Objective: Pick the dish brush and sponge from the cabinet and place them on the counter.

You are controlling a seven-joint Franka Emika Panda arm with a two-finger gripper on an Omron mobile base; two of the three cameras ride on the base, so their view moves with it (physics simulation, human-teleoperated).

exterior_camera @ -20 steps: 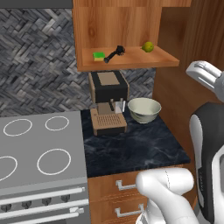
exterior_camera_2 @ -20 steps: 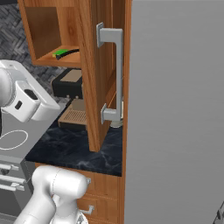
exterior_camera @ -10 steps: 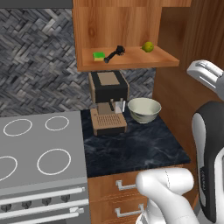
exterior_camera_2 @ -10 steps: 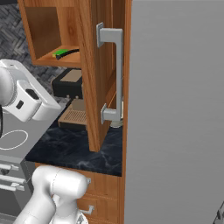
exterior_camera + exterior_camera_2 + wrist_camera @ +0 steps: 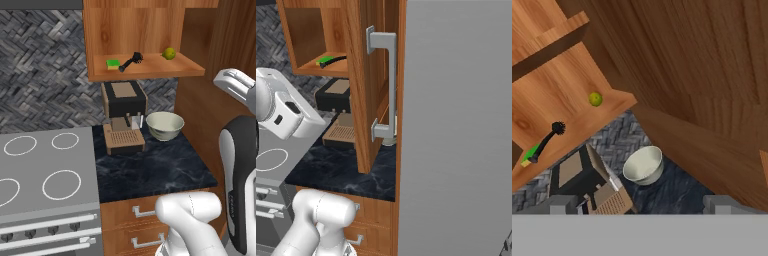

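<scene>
A round yellow-green fruit (image 5: pixel 168 53) sits on the shelf. Below it, a black coffee machine (image 5: pixel 123 117) stands on the bench just beside a pale bowl (image 5: pixel 164 125). A grey stovetop (image 5: pixel 45 170) with white rings lies alongside, with wooden drawers (image 5: pixel 145 225) underneath.

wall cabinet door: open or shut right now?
Open. The brown wooden wall cabinet shows its bare shelf with the green-yellow sponge and black dish brush; its panelled door swings outward.

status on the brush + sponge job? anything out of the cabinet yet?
Done: the brown wooden wall cabinet stands open, its panelled door swung wide. In hand: nothing; the pincer is open and empty, away from the shelf. Left: both items. The black slim-handled dish brush and green-and-yellow flat sponge lie on the shelf beside a round yellow-green fruit. Neither is on the black marbled stone counter.
</scene>
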